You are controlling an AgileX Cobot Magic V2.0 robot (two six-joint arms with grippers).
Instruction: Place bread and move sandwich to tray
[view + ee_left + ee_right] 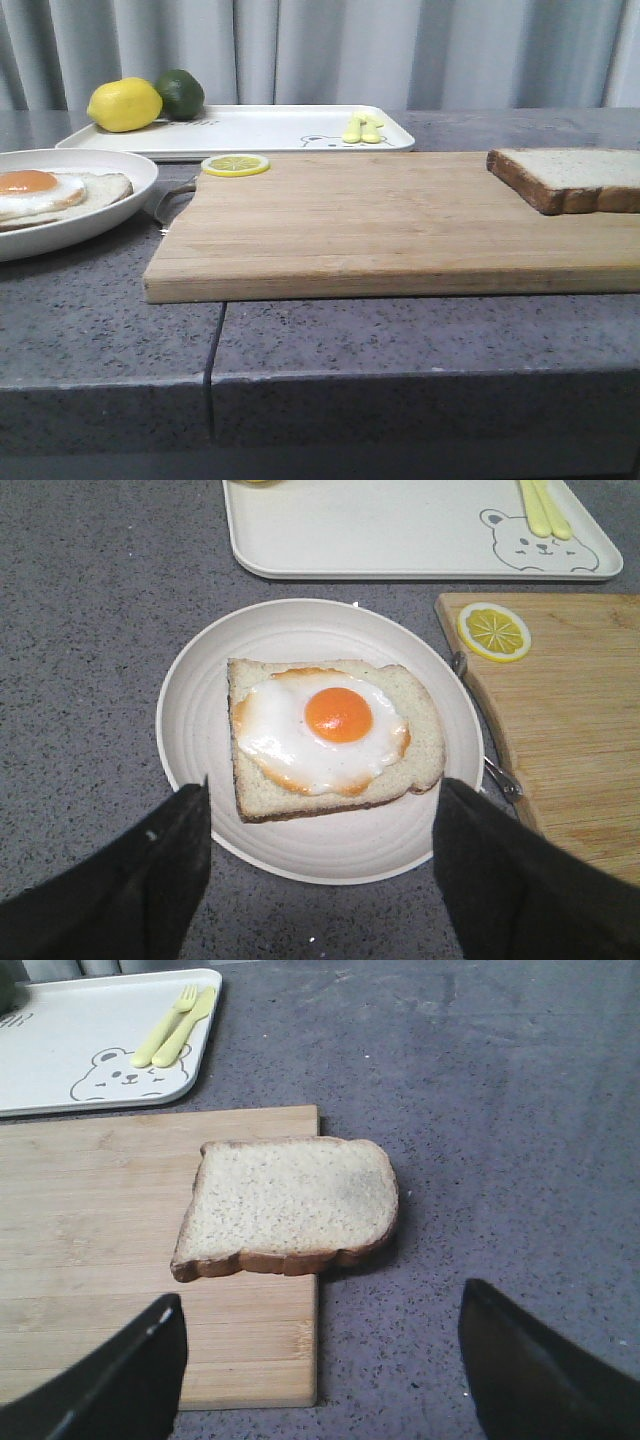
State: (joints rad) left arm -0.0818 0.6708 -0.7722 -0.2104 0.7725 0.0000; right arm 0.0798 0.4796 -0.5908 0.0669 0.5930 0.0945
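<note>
Where the wooden cutting board (150, 1260) ends on its right side, the bread (288, 1205) lies flat across that edge, part on the wood and part hanging out over the grey bench (480, 1110). Its dark crust rims a pale face, the long axis runs across the board edge, and the rounded top faces away from the board. The right gripper (320, 1380) hangs above it with its fingers (130, 1380) spread wide, one over the board and one over the bench, touching nothing.

Off the board's left end, the sandwich (330, 735) so far is a single slice topped with a fried egg, lying flat on the round white plate (190, 710), its rounded end turned toward the board. The left gripper (320, 880) is over the plate's near rim, fingers (140, 880) parted and empty.

Behind the board sits the tray (250, 130), long side parallel to the board's back edge. It carries a lemon (124, 104) and an avocado (180, 93) at its left end and a yellow fork and knife (362, 128) at its right end. A lemon slice (235, 164) rests on the board's back left corner
</note>
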